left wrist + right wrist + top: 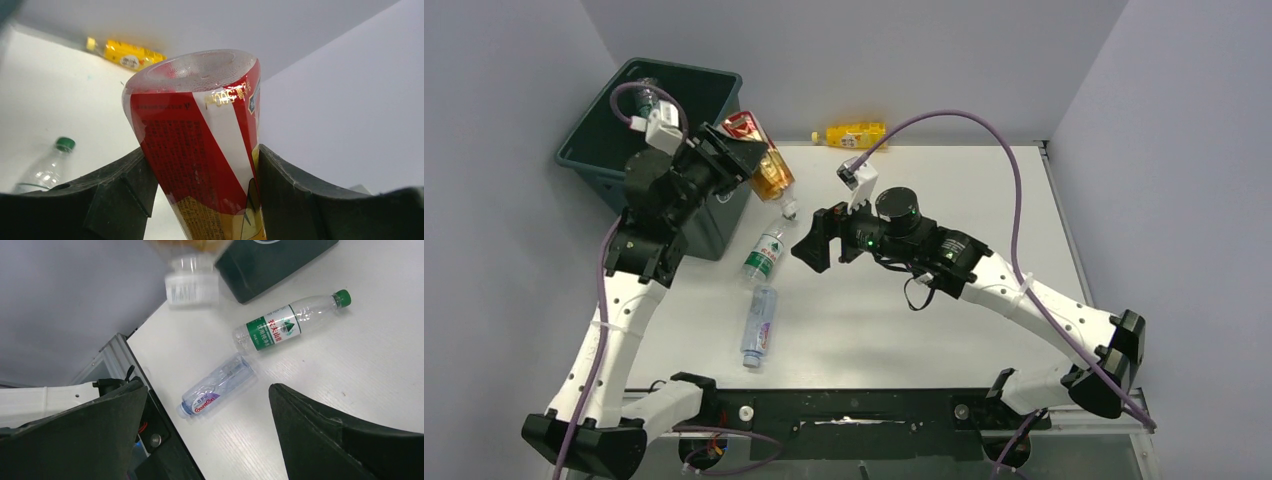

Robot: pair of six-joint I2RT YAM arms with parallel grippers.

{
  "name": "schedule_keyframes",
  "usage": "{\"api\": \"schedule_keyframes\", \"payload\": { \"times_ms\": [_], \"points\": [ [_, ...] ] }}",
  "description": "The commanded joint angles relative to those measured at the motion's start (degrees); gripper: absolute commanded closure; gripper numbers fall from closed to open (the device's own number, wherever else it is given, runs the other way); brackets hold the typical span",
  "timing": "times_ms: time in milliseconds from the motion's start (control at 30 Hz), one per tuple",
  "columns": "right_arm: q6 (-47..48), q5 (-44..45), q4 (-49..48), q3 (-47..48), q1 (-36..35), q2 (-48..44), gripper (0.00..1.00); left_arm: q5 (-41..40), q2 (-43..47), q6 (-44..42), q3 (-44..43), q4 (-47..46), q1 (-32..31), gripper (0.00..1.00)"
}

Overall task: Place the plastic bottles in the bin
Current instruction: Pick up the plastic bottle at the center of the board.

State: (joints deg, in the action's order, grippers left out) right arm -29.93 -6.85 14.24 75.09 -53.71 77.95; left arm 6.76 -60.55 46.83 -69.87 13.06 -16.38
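Hanging just beside the near right corner of the bin [619, 150], the left gripper [742, 158] is clamped on the red-gold bottle [195, 125], one finger [120, 195] pressed to each side of its label. The bottle is tilted, with its base toward the bin's rim and its white cap pointing down toward the table [904, 320]. The bin's open mouth lies beyond and to the left of these jaws, close against the left wall. The right gripper [816, 242] hovers above the table just short of that cap, not touching it; its jaws stand wide apart with nothing between them. Under and ahead of the right jaws lie a green-label bottle [280, 327], its cap near the bin's wall, and a clear blue-label bottle [217, 387], nearly end to end on the table. Bare tabletop spreads to the right of the right jaws. A yellow bottle [854, 135] lies well beyond them at the far edge against the back wall.
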Motion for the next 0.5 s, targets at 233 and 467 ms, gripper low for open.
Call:
{"api": "schedule_keyframes", "payload": {
  "times_ms": [233,467],
  "points": [
    [0.7,3.2,2.3,-1.0,-0.3,-6.3,0.02,13.7,-8.8,-7.5,-19.8,2.6,23.9,0.44],
    [0.2,4.6,5.1,-2.4,-0.3,-8.6,0.02,14.3,-15.4,-9.2,-29.8,2.3,33.9,0.42]
  ]
}}
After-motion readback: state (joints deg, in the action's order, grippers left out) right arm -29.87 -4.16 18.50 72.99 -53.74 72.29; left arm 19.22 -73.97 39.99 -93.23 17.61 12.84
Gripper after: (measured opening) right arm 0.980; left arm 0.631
